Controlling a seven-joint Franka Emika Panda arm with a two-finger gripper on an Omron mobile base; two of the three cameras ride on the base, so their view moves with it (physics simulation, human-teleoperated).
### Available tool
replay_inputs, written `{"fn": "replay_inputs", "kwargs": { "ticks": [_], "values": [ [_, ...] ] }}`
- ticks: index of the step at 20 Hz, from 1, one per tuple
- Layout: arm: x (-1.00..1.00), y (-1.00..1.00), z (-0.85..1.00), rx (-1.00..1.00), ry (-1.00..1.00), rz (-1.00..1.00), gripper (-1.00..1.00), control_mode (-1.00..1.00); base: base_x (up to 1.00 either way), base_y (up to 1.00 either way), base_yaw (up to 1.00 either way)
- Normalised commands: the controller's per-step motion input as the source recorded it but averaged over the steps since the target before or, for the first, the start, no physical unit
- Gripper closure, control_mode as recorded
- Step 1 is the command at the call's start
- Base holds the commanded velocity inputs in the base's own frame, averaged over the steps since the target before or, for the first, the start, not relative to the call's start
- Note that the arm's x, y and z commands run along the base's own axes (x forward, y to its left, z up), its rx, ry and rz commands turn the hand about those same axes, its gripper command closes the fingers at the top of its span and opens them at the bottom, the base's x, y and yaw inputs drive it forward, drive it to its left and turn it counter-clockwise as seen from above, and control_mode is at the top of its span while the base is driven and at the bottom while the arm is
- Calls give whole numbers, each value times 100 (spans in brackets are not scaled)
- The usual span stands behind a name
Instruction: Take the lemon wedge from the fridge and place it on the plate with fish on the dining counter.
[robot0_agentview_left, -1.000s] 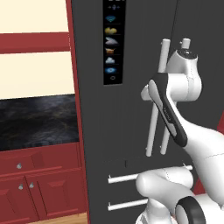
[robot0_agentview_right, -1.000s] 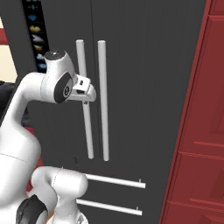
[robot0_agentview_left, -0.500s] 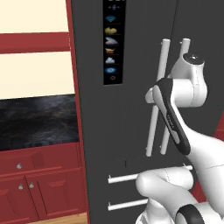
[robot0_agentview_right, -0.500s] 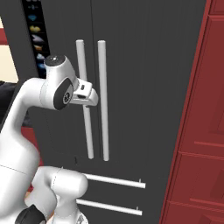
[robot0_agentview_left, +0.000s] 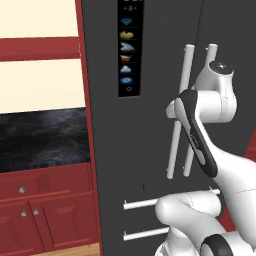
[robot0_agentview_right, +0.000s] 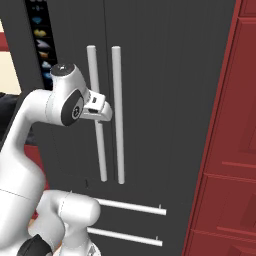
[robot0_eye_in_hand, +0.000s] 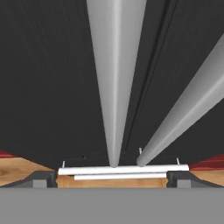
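No readable writing anywhere that I could find. The closest thing was the icon panel (robot0_agentview_left: 129, 46) on the fridge (robot0_agentview_left: 150, 125), a narrow black strip on the left door with a column of little coloured pictures, no letters or brand that I could make out.

The fridge itself was shut, both dark-grey doors closed, with the two long silver handles (robot0_agentview_right: 117, 112) standing upright side by side at the middle seam. Below them were two drawer handles (robot0_agentview_right: 131, 207), horizontal white bars, one above the other.

The gripper (robot0_agentview_right: 102, 111) was up at the left door handle (robot0_agentview_right: 95, 112), roughly at mid-height of the bar. In the hand view the fingertips (robot0_eye_in_hand: 41, 178) sat far apart at the bottom corners, so the jaws were spread about as wide as they go, and that handle (robot0_eye_in_hand: 115, 78) ran right up the middle of the gap between them. Nothing was gripped. From the right base view the hand looked pressed up close to the bar, but I couldn't tell if it was actually touching.

Off to the left of the fridge were red cabinets (robot0_agentview_left: 40, 215) with a black marbled counter (robot0_agentview_left: 44, 137).
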Motion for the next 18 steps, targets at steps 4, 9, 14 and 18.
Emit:
{"fn": "replay_inputs", "kwargs": {
  "ticks": [4, 9, 14, 18],
  "values": [
    [-18, 0, 0, 0, 0, 0, -100, -100, 0, 0, 0],
    [-15, 0, 0, 0, 0, 0, -100, -100, 0, 0, 0],
    [0, 0, 0, 0, 0, 0, -100, -100, 0, 0, 0],
    [0, 0, 0, 0, 0, 0, -100, -100, 0, 0, 0]
  ]
}}
